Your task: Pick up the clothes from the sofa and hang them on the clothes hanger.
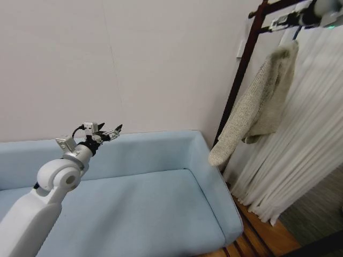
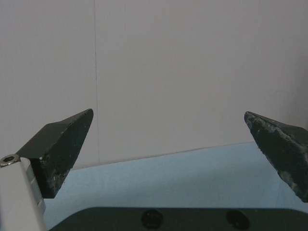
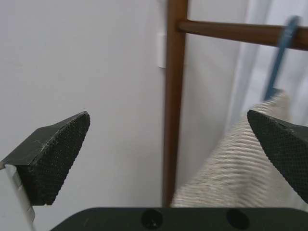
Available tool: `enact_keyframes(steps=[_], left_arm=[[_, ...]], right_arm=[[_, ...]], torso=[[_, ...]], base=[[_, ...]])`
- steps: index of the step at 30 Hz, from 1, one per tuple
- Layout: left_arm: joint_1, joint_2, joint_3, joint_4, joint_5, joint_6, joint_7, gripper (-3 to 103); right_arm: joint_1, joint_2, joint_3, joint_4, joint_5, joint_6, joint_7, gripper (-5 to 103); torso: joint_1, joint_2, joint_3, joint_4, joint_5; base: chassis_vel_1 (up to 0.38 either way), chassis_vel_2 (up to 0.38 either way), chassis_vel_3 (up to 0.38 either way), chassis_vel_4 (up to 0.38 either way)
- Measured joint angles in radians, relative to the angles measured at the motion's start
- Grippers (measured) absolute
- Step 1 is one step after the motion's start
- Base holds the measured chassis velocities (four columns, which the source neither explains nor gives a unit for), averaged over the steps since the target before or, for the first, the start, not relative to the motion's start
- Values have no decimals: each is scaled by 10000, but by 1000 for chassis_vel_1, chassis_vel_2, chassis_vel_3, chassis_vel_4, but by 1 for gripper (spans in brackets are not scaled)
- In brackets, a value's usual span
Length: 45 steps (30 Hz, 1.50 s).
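The sweater [image 1: 257, 107] on the far-right rack [image 1: 241, 69] looks soft and light, best gripped at the shoulder. The right gripper [image 1: 281, 22] beside it and the left gripper [image 1: 113, 131] over the sofa [image 1: 161, 214] have open jaws.

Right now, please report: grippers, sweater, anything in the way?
Left gripper open, above sofa. Right gripper open, up by rack rail. Sweater hangs on rack. No obstacle seen.

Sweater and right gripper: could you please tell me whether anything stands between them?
Nothing visible does: the open right gripper faces the sweater hanging on the clothes rack. The left gripper hovers above the sofa.
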Motion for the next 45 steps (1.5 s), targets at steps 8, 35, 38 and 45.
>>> enact_keyframes(steps=[8, 35, 38, 45], left_arm=[[774, -64, -452, -502, 2, -621, -31, 100], [5281, -1003, -2219, -1266, 2130, -2286, 221, 100], [5635, -1333, -2362, -1345, 2336, -2380, 256, 100], [6410, -2005, -2593, -1858, 2617, -2570, 521, 100]], right_arm=[[-2047, 459, 1589, 497, -944, 1064, -1943, 100], [-13165, 1437, 5065, 3400, -8908, 5145, -5160, 100], [-14813, 895, 5854, 4077, -9577, 5260, -5337, 100], [-19236, -296, 9075, 5821, -11074, 5443, -5966, 100]], torso=[[0, 0, 2, 1, 2], [0, -2, 0, -4, 6], [0, -2, 0, -6, 8], [0, -1, -1, -2, 10]], base=[[0, 0, 0, 0], [0, 0, 0, 0], [0, 0, 0, 0], [0, 0, 0, 0]])
